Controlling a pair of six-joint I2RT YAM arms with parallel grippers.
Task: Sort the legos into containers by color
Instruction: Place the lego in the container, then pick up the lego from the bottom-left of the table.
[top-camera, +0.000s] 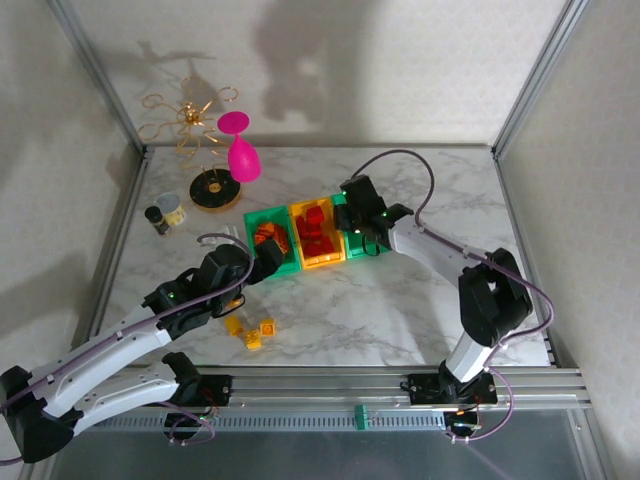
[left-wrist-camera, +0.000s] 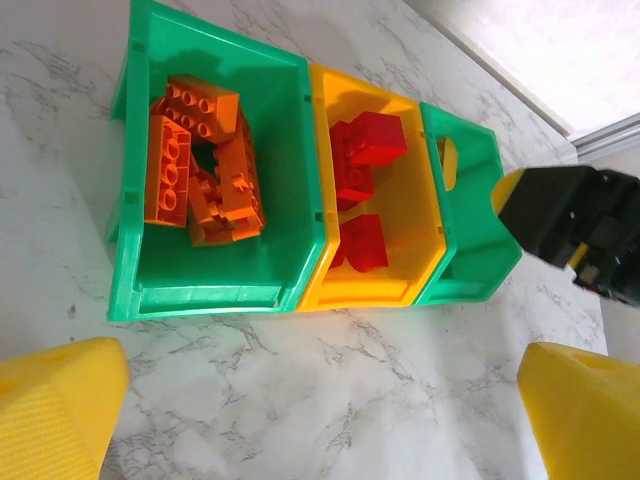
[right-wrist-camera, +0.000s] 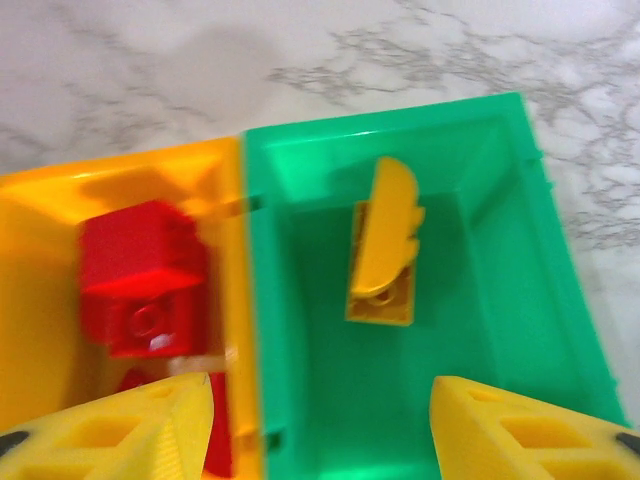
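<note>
While the right gripper (right-wrist-camera: 320, 400) stands apart over the end green bin (right-wrist-camera: 400, 125), marble (right-wrist-camera: 450, 50) borders its rim.

I am watching the white marbled tabletop (top-camera: 400, 300) carrying three touching green and yellow-orange plastic bins (top-camera: 322, 263), loose yellow studded bricks (top-camera: 255, 331) nearer me, and a small glass jar (top-camera: 170, 210).

Three containers (top-camera: 325, 263) side by side (touching), loose legos (top-camera: 255, 330) before them
</note>
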